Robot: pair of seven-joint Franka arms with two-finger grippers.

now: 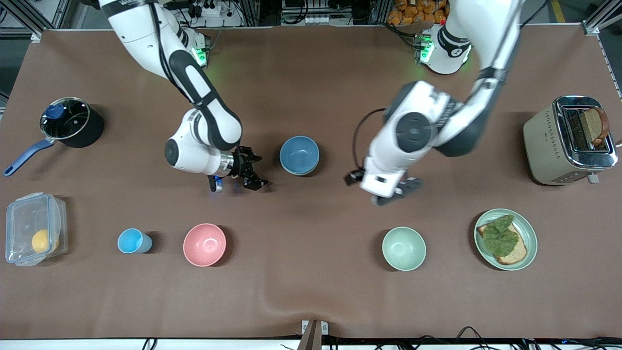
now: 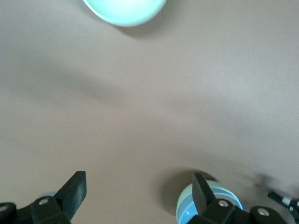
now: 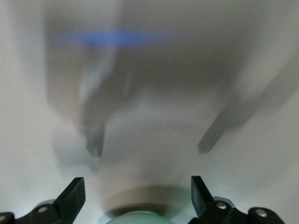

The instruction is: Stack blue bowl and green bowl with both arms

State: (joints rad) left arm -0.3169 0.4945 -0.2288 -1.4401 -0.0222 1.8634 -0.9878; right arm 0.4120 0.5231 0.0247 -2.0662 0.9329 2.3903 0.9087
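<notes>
The blue bowl (image 1: 299, 154) sits mid-table. In the left wrist view it (image 2: 212, 207) shows with a pale green band round its outside, as if nested in a green bowl. A lone green bowl (image 1: 404, 248) stands nearer the front camera, toward the left arm's end, and also shows in the left wrist view (image 2: 124, 9). My right gripper (image 1: 260, 171) is open and empty just beside the blue bowl; its wrist view (image 3: 136, 184) shows a pale green curved edge (image 3: 140, 217) between the fingers. My left gripper (image 1: 399, 192) (image 2: 138, 182) is open and empty over bare table between the two bowls.
A pink bowl (image 1: 204, 244) and a light-blue cup (image 1: 132, 241) stand toward the right arm's end, with a plastic box (image 1: 33, 228) and a pot (image 1: 68, 122). A green plate with bread (image 1: 506, 239) and a toaster (image 1: 568, 140) are at the left arm's end.
</notes>
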